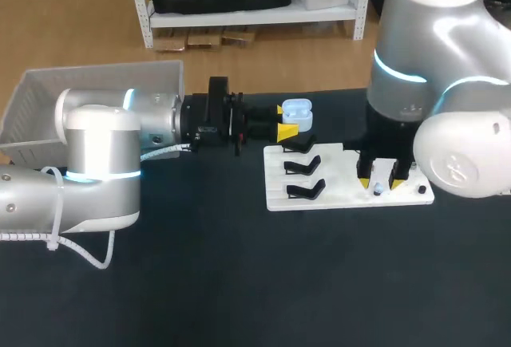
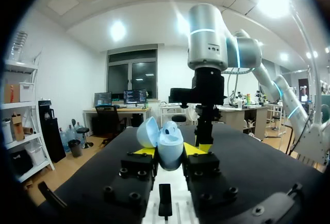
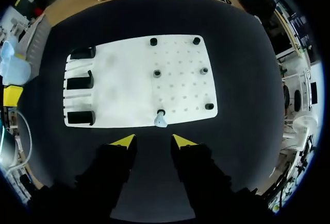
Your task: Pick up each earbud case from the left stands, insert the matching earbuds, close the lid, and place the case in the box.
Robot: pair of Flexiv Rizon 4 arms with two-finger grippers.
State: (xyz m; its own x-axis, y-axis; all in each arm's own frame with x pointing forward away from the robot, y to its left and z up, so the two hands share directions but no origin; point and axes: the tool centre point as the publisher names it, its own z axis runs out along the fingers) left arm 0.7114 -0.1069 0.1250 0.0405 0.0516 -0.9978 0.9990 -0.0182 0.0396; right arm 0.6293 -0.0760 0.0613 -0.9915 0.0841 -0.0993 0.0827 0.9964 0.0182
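A light blue earbud case (image 1: 297, 110) with its lid raised is held off the table, my left gripper (image 1: 287, 124) shut on it from both sides. In the left wrist view the case (image 2: 168, 144) sits between the yellow tips of the left gripper (image 2: 170, 153), lid (image 2: 148, 131) tilted back. My right gripper (image 1: 382, 181) points down over the white board (image 1: 335, 195), open and holding nothing. A pale blue earbud (image 3: 160, 118) stands on the board (image 3: 129, 80) just ahead of the right gripper (image 3: 153, 140), not between its fingers.
Three black stands (image 1: 303, 167) sit on the board's left part, all without cases (image 3: 81, 84). Small black pegs (image 3: 157, 73) dot its right part. A white bin (image 1: 48, 100) stands at the table's far left. My right arm (image 2: 206, 80) rises just beyond the held case.
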